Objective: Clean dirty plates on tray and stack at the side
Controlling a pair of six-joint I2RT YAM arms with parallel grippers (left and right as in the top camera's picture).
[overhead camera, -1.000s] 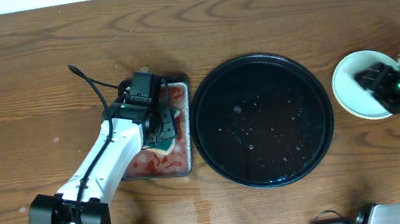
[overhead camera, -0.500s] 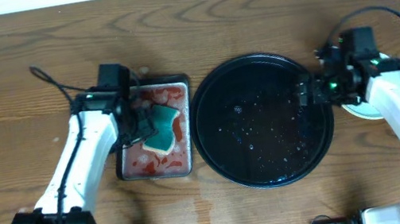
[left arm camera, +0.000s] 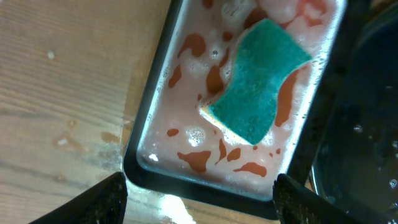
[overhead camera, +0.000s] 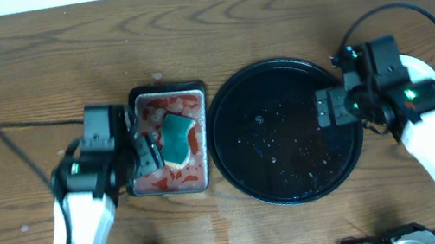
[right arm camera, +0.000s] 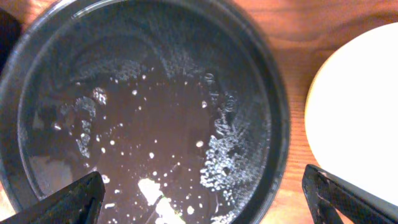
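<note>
Both my arms just backed off. My left gripper [left arm camera: 200, 200] has dropped the sponge [left arm camera: 258, 90] in the metal tray [left arm camera: 152, 106], and my right gripper [right arm camera: 205, 198] has moved left, away from the plates [right arm camera: 364, 118] near the right edge of the table [overhead camera: 19, 83]. The left is partly open, the right wide open, and both are empty. The tray [right arm camera: 278, 124] is wet with no plates on it, so I reckon we're basically done.

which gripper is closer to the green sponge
Left. The left gripper hangs right beside the sponge; the right gripper sits across the black tray, over its right rim.
</note>
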